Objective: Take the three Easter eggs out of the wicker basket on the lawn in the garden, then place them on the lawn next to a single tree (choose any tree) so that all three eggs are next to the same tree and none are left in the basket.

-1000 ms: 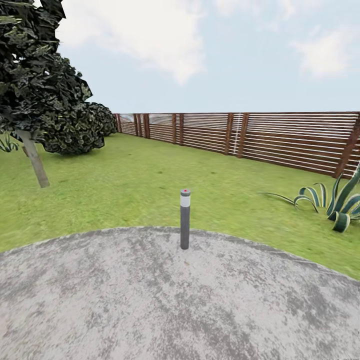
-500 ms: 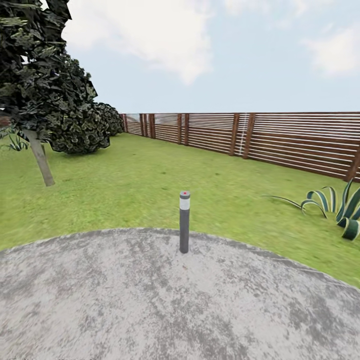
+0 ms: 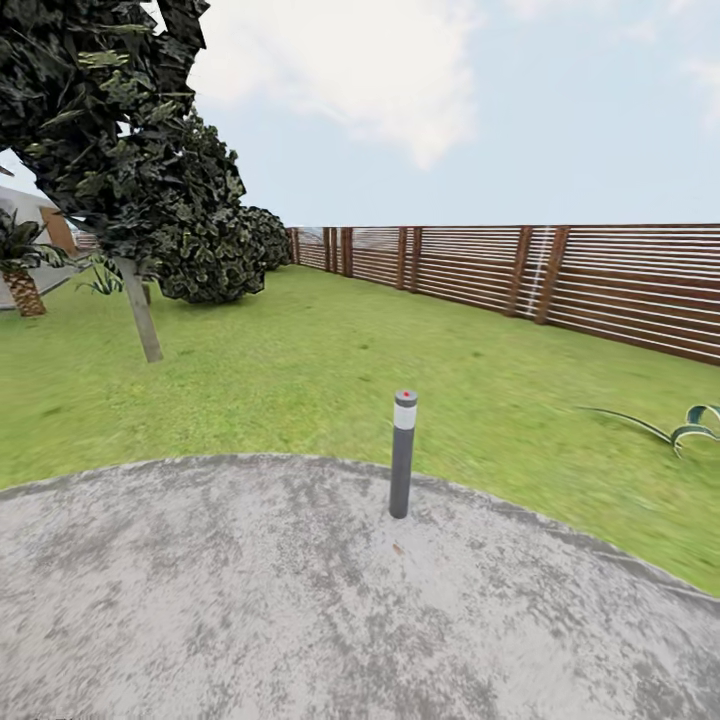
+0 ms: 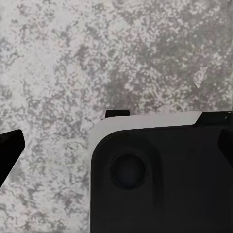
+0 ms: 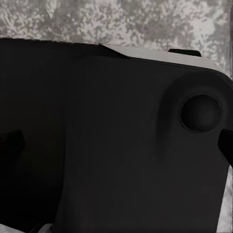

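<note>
Your head camera has swung left since a second ago, so tree, bollard and fence all sit further right in the head view.

From the left, you now see a short palm point(image 3: 20, 270) by a pale building corner, then the tree point(image 3: 140, 320) with its slim pale trunk standing on the lawn point(image 3: 300, 370), well beyond the paved patio point(image 3: 300, 600). A grey bollard point(image 3: 402, 455) stands at the patio's edge near centre, the slatted fence point(image 3: 560, 280) runs behind, and striped agave leaves point(image 3: 690, 432) lie at the far right. No egg or basket is in sight. Both wrist views show dark robot body over the mottled paving point(image 4: 97, 58); you cannot tell whether either hand is released or clenched, nor place the tree relative to it.
</note>
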Controlling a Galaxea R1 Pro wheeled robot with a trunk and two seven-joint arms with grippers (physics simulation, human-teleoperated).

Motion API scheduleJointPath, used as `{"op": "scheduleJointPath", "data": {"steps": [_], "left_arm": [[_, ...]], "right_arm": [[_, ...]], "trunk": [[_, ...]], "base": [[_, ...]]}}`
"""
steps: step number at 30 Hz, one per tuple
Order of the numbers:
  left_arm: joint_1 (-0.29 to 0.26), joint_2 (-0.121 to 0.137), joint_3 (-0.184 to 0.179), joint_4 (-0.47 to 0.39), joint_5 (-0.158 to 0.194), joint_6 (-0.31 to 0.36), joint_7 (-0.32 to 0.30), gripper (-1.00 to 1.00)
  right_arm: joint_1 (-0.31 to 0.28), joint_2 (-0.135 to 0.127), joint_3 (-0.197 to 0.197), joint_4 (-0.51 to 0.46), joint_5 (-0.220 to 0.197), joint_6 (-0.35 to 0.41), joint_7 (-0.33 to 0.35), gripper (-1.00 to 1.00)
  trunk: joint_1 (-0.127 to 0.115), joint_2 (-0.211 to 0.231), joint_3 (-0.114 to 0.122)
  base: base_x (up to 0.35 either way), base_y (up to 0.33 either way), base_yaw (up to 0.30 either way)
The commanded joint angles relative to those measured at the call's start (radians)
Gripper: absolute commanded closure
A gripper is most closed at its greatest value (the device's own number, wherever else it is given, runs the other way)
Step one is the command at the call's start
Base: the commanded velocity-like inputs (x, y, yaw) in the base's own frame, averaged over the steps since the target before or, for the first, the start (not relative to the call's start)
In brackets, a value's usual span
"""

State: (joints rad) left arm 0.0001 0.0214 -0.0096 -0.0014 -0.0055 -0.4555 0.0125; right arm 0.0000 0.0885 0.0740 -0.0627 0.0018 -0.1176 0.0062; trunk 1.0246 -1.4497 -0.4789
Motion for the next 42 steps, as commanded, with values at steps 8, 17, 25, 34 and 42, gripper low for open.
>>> {"op": "scheduleJointPath", "data": {"steps": [8,17,25,34,42], "left_arm": [[0.000,0.000,-0.001,0.000,0.000,-0.003,0.001,-1.00],[0.000,0.000,-0.001,0.000,0.000,-0.003,0.001,-1.00],[0.000,0.000,-0.001,0.000,0.000,-0.003,0.001,-1.00],[0.000,0.000,-0.001,0.000,0.000,-0.003,0.001,-1.00],[0.000,0.000,-0.001,0.000,0.000,-0.003,0.001,-1.00]], "right_arm": [[0.000,-0.001,0.006,0.000,-0.001,-0.002,0.000,-1.00],[0.000,0.000,0.007,0.000,0.000,-0.002,0.000,-1.00],[0.000,0.001,0.007,0.000,0.000,-0.002,0.000,-1.00],[0.000,-0.001,0.006,0.000,-0.001,-0.002,0.000,-1.00],[0.000,-0.001,0.005,0.000,-0.004,-0.002,-0.001,-1.00]], "trunk": [[0.000,0.000,-0.001],[0.000,0.000,-0.004],[0.000,0.000,-0.007],[0.000,0.000,-0.008],[0.000,0.000,-0.009]], "base": [[0.194,-0.066,0.058],[0.196,-0.006,0.179],[0.199,0.000,0.266],[0.200,0.000,0.166],[0.200,0.000,0.156]]}}
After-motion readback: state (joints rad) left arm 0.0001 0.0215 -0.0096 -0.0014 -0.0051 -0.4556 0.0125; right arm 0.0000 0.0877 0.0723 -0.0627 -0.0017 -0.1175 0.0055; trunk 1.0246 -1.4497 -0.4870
